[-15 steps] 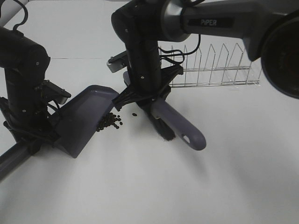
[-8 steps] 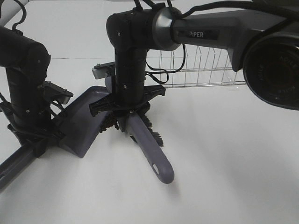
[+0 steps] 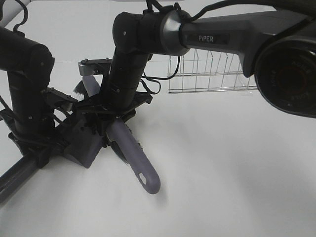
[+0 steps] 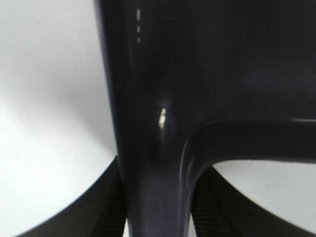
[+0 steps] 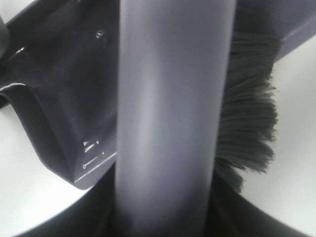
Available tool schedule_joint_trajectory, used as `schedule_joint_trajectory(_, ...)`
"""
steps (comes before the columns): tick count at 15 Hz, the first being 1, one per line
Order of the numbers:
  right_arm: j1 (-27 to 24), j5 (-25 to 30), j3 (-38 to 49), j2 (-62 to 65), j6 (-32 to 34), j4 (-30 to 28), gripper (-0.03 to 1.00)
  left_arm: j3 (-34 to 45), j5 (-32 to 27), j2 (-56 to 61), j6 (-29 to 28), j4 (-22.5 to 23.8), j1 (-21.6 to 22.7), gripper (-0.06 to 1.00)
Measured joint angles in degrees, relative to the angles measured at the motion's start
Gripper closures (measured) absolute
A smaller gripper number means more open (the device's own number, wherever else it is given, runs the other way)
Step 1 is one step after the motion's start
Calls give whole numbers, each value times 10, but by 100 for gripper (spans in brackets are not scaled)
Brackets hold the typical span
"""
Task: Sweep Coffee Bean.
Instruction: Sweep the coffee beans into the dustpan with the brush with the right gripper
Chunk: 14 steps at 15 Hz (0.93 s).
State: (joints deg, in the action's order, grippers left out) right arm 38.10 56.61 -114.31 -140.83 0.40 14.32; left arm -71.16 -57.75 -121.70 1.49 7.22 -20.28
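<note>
The grey-purple dustpan [image 3: 81, 145] lies on the white table at the left, held by my left gripper [image 3: 55, 136], which is shut on its handle [image 4: 158, 98]. My right gripper [image 3: 112, 116] reaches across and is shut on the grey-purple brush handle [image 3: 136, 163]. The brush handle [image 5: 168, 108] crosses the dustpan's mouth, and the dark bristles [image 5: 247, 123] lie against the dustpan [image 5: 64, 98]. Some coffee beans show on the dustpan, beside the right gripper.
A wire dish rack [image 3: 212, 74] stands behind the right arm, at the back of the table. The dustpan's handle runs along the table at the lower left.
My right gripper has swept the brush leftward across the bean pile to the dustpan's mouth. Some of the beans, seen a second ago at the pan's edge, now show on the dustpan.
</note>
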Motion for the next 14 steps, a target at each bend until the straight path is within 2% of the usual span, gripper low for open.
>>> schedule_joint_trajectory(5,0,-34,0,2,-37,7,62,0,-2,0,-6,-7,0,61)
schedule_joint_trajectory(9,0,-69,0,28,-59,7,62,0,2,0,-9,-41,0,61)
schedule_joint_trajectory(11,0,-66,-10,31,-59,-6,62,0,2,0,-9,-51,0,61)
schedule_joint_trajectory(14,0,-21,-50,32,-59,-53,62,0,2,0,-9,-55,0,61)
